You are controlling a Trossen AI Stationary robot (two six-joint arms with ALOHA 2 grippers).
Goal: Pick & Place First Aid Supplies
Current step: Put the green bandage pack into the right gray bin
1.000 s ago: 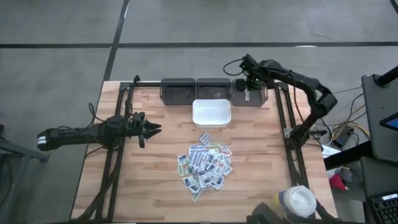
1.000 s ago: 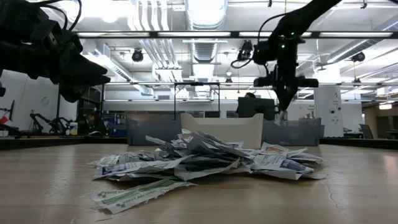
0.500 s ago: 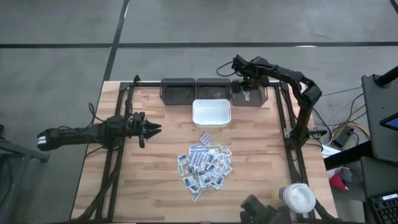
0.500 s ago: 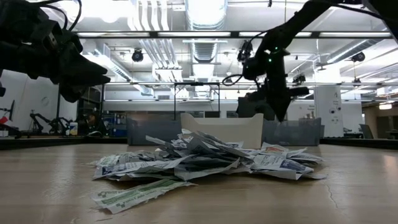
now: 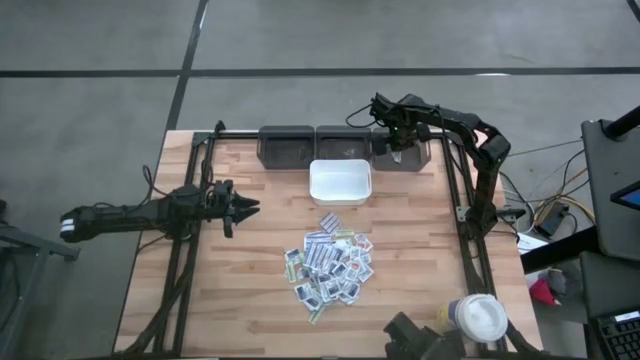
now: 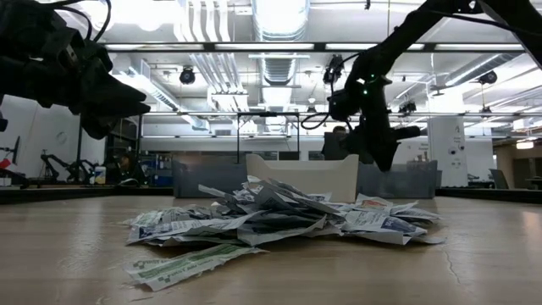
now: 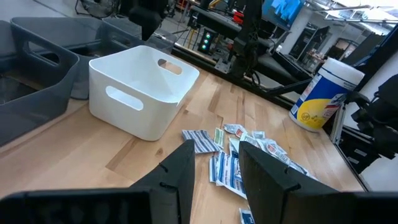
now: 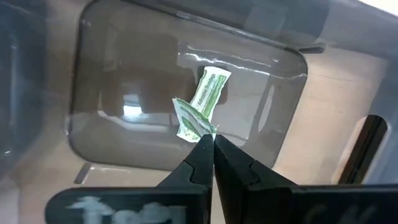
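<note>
The first aid supplies [image 5: 330, 265] lie in a loose pile of small flat packets at mid-table, also seen in the low view [image 6: 271, 220]. My right gripper [image 5: 393, 142] hangs over the far right grey bin [image 5: 402, 152], shut on one green-printed packet [image 8: 202, 102]. My left gripper [image 5: 250, 207] waits open at the table's left, level and pointing at the pile, its fingers [image 7: 180, 171] with nothing between them. The white tray [image 5: 340, 183] stands behind the pile. My right gripper pinches the green-printed packet by one end [image 8: 198, 129] between its two fingertips, coming from above and pointing steeply down. The packet hangs below the fingers, slightly creased near the hold, clear above the grey bin's floor [image 8: 137, 93].
Three grey bins [image 5: 285, 145] stand in a row along the far edge behind the white tray. A round white-lidded jar [image 5: 480, 320] with a yellow label sits at the near right corner. Bare wood lies to the left and right of the pile.
My right gripper has sunk toward the far right grey bin and drifted a little toward the table's left, rolling somewhat as it went. It has stayed shut on the packet.
</note>
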